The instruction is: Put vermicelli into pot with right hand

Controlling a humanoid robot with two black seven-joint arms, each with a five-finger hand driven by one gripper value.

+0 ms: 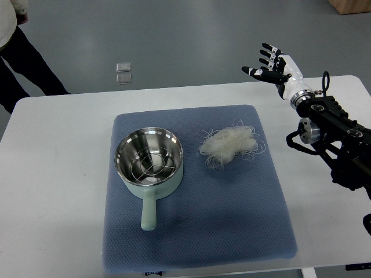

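Note:
A pale green pot (149, 162) with a shiny steel inside and a wire rack in it stands on the left half of a blue mat (232, 214), its handle pointing toward the near edge. To its right on the mat lies a loose white bundle of vermicelli (230, 145). My right hand (270, 66) hovers above the table's far right part, beyond and to the right of the vermicelli, fingers spread and holding nothing. The left arm does not show.
The mat lies on a white table (58, 174). A person in dark trousers (26, 63) stands at the far left corner. Two small clear squares (123, 73) lie on the grey floor beyond the table.

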